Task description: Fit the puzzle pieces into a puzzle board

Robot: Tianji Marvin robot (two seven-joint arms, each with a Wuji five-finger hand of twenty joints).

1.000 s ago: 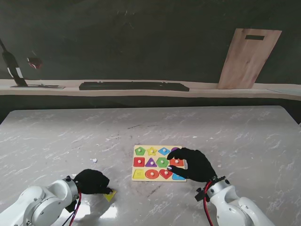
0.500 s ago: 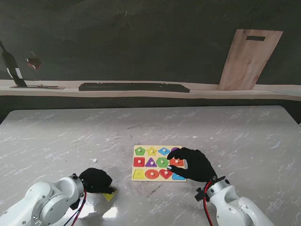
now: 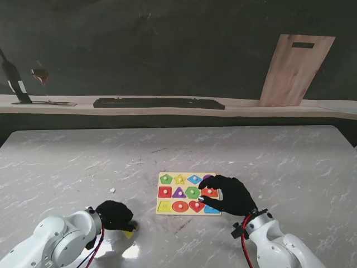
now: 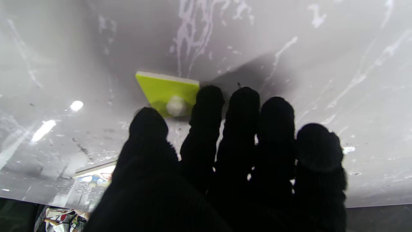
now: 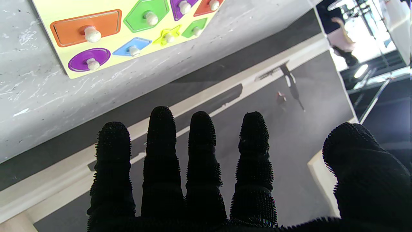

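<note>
Nearest, toward the desk's (image 3: 67, 162) front-left corner, one loose yellow-green piece (image 4: 165, 91) with a pale knob lies flat; the left hand (image 3: 114, 215) rests over it, fingers close together, gripping nothing. Farther off, mid-desk, one puzzle board (image 3: 162, 192) holds eleven visible coloured pieces. The right hand (image 3: 231, 194) hovers spread above its right edge; only its wrist view shows the whole purple circle (image 5: 89, 59).

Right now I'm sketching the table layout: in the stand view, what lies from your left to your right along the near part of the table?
Left hand → yellow piece → puzzle board → right hand.
</note>
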